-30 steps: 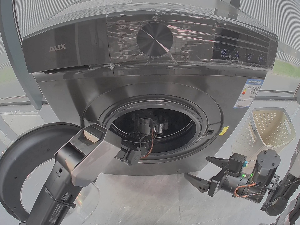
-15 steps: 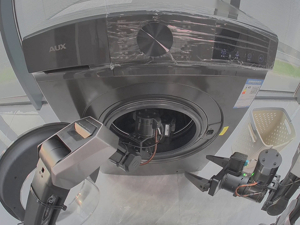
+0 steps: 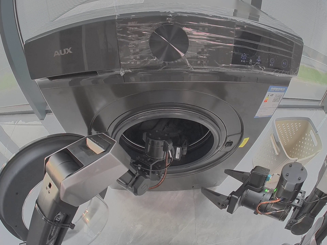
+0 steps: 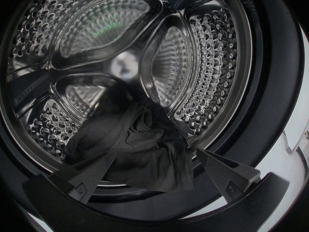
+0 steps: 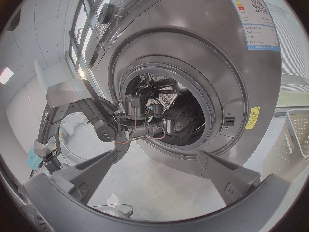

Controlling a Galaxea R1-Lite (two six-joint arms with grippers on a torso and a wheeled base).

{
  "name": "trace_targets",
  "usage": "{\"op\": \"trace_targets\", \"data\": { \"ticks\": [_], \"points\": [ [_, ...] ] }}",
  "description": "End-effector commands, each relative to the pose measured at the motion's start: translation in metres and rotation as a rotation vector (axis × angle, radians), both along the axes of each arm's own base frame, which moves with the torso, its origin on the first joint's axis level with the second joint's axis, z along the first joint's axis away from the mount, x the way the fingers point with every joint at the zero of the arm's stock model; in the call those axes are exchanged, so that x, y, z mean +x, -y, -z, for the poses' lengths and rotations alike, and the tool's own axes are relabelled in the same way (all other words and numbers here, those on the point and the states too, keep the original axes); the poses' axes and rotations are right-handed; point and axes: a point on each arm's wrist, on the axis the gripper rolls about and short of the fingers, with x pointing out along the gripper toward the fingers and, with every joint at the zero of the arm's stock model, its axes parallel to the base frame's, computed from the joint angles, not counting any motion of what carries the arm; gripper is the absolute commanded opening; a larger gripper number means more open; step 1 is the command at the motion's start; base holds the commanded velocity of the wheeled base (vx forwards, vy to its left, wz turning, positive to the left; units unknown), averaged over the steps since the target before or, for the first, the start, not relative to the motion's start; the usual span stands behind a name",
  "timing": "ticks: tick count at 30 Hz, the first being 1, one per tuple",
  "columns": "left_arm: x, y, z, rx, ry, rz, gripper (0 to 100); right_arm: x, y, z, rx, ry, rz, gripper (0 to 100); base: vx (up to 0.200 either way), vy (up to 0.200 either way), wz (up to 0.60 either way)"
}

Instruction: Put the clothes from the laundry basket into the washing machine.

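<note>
Black cloth, that's the load: one dark garment (image 4: 145,158) lying crumpled on the floor of the steel drum (image 4: 206,65) inside the washing machine (image 3: 85,96). It looks thin and matte, folded over itself in soft ridges, with a stitched hem showing along one edge. As far as I can judge, its longer run follows the front rim of the drum rather than going into the depth. One hemmed corner points out toward the opening and laps over the rim onto the dark door seal (image 4: 273,97). The far end climbs a little up the perforated wall.

My left pincer (image 4: 155,152) sits at the mouth of the drum, aimed inward, with its two fingers spread wide and nothing between them. The garment lies just beyond the tips.

My right pincer (image 3: 214,181) hangs low in front of the machine, to the right of the opening and above the floor. It is also spread wide and holds nothing. The round door (image 3: 20,174) stands swung open on the left. The pale laundry basket (image 3: 296,136) stands on the floor beside the machine's right side.
</note>
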Motion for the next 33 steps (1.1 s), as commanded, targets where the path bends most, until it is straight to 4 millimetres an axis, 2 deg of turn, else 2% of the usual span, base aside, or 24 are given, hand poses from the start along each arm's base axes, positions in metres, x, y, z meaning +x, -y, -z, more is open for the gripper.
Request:
{"op": "trace_targets", "data": {
  "ticks": [1, 6, 21, 22, 33],
  "points": [
    [0.008, 0.002, 0.027, 0.025, -0.029, -0.001, 100, 0.000, 0.000, 0.000, 0.001, 0.001, 0.003, 100, 0.000, 0.000, 0.00],
    [0.013, 0.002, 0.040, 0.031, -0.040, -0.004, 100, 0.001, 0.000, 0.001, -0.002, -0.003, 0.003, 100, 0.000, 0.000, 0.00],
    [0.026, 0.009, 0.055, 0.022, -0.028, -0.006, 100, 0.001, 0.001, 0.001, -0.001, -0.002, 0.007, 100, 0.000, 0.000, 0.00],
    [0.027, 0.009, 0.056, 0.020, -0.025, -0.006, 0, 0.001, 0.001, 0.001, -0.001, -0.002, 0.007, 100, 0.000, 0.000, 0.00],
    [0.037, 0.011, 0.053, -0.009, -0.003, -0.017, 0, 0.001, 0.000, 0.001, -0.002, -0.003, 0.004, 100, 0.000, 0.000, 0.00]
  ]
}}
